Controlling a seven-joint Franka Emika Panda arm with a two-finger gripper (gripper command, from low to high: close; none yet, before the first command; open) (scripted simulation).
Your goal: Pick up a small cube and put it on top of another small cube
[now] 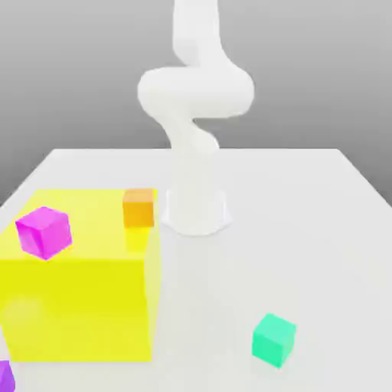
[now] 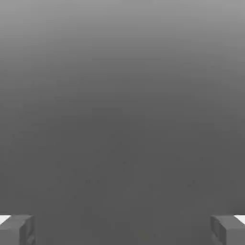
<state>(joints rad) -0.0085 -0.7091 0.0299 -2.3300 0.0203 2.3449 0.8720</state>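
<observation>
The small cube (image 1: 274, 339), plain teal-green, rests on the white table near the front, toward the exterior view's right. It stands alone with nothing touching it. In the hand view my gripper (image 2: 122, 229) is open: its two grey fingertips (image 2: 16, 229) stand far apart with only grey background between them. The white arm (image 1: 195, 99) rises from its base (image 1: 197, 210) at the table's middle and leaves the exterior view at the top.
A big yellow block (image 1: 76, 306) fills the exterior view's left. An orange cube (image 1: 138, 207) and a magenta cube (image 1: 44, 232) sit on its top. A purple corner (image 1: 4, 375) pokes in at the lower left edge. The white table (image 1: 306, 230) spreads to the right.
</observation>
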